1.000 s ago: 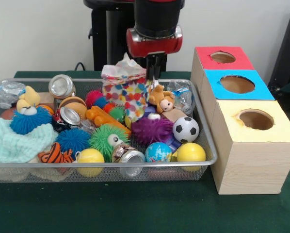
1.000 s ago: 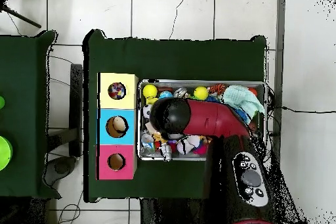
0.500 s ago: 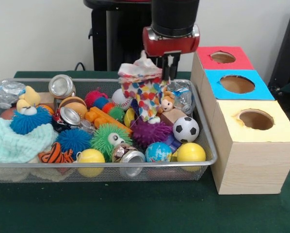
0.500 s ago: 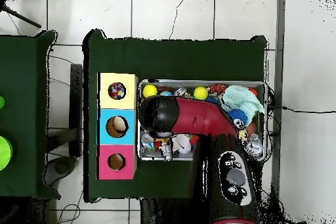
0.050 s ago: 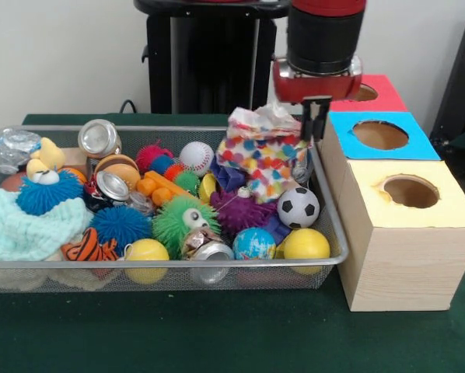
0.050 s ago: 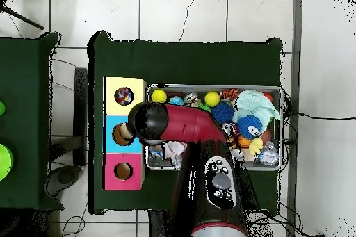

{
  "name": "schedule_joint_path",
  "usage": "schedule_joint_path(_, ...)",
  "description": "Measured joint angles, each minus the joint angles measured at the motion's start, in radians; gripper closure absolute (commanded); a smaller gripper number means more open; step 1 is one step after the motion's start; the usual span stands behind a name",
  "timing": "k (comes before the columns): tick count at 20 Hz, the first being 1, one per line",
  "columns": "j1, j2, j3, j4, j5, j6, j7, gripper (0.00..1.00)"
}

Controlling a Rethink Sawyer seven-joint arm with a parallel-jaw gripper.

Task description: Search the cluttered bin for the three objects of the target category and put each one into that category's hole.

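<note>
Your red and black arm (image 6: pixel 208 178) sweeps up from the overhead frame's bottom edge and ends over the seam between the wire bin (image 5: pixel 170 268) and the row of boxes; from across the table it drops in vertically from the top, its upper part cut off. Below its red collar, the gripper (image 5: pixel 316 116) is clamped on a spotted, multicoloured cloth (image 5: pixel 265 151), pinched at its right edge so the rest hangs free over the bin's right end, its lower edge brushing the toys beneath. You have it just beside the blue-topped box (image 5: pixel 380 134), which sits between the red-topped box (image 5: pixel 358 92) and the yellow-topped box (image 5: pixel 407 193), each with one round hole. The red box's hole is partly hidden behind the gripper body from the front, and overhead the arm's black wrist covers part of the blue box and the bin's near end. Under the cloth lie a purple spiky ball (image 5: pixel 244 211) and a small soccer ball (image 5: pixel 298 207); a baseball (image 5: pixel 195 156) sits just left of it. At the bin's left end you can see a mint knitted cloth (image 5: pixel 22 225).
</note>
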Motion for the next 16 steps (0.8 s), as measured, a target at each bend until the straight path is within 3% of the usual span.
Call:
schedule_joint_path(6,0.068,-0.015,-0.043,-0.027,0.027,0.097,0.093,1.00)
schedule_joint_path(8,0.097,-0.039,-0.064,-0.064,0.029,0.227,0.136,1.00)
schedule_joint_path(16,0.097,-0.101,-0.082,-0.127,0.031,0.450,0.153,1.00)
